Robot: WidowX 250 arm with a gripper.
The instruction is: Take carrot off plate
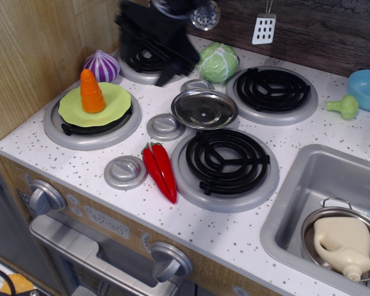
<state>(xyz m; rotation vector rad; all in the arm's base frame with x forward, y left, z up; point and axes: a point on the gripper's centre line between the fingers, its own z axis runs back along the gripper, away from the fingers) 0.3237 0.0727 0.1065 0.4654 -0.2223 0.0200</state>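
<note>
The orange ridged carrot [91, 91] stands upright, tip up, in the middle of the lime-green plate [115, 102]. The plate lies on the front-left burner. My black gripper [147, 68] is motion-blurred over the back-left burner, above and to the right of the carrot and well apart from it. Its jaws look spread and hold nothing.
A purple onion [101, 65] sits just behind the plate against the wooden wall. A green cabbage [217, 61], a silver dish [204, 108] and red chili peppers [160, 169] lie mid-stove. A blue bowl [367, 89] is at far right. The sink [296, 185] holds a pot.
</note>
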